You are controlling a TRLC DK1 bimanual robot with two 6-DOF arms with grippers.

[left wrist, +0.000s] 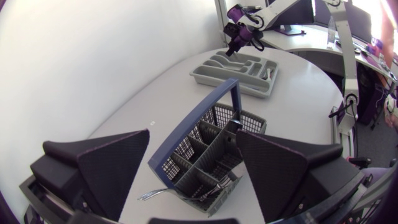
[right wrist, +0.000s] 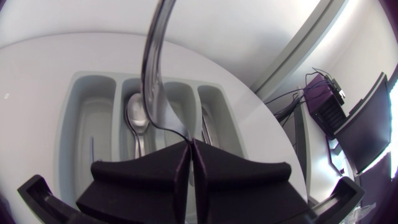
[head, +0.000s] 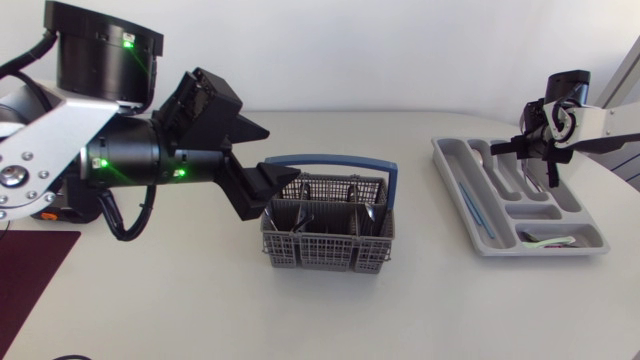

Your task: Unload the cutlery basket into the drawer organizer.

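**Right arm at organizer with cutlery, left open at basket**

Right gripper [right wrist: 189, 165] clamped on a silver cutlery piece [right wrist: 152, 81], type unclear; it hangs over the grey drawer organizer [head: 452, 185] at the table's [head: 200, 310] right side; a spoon [right wrist: 137, 115] lies in one long compartment, a thin blue item [head: 475, 215] in another. Left gripper [head: 270, 155] has fingers spread wide, gripping nothing, at the left rear of the cutlery basket [head: 330, 240], near its blue handle [head: 335, 159]; basket sits mid-table, well apart from the organizer, cutlery inside.
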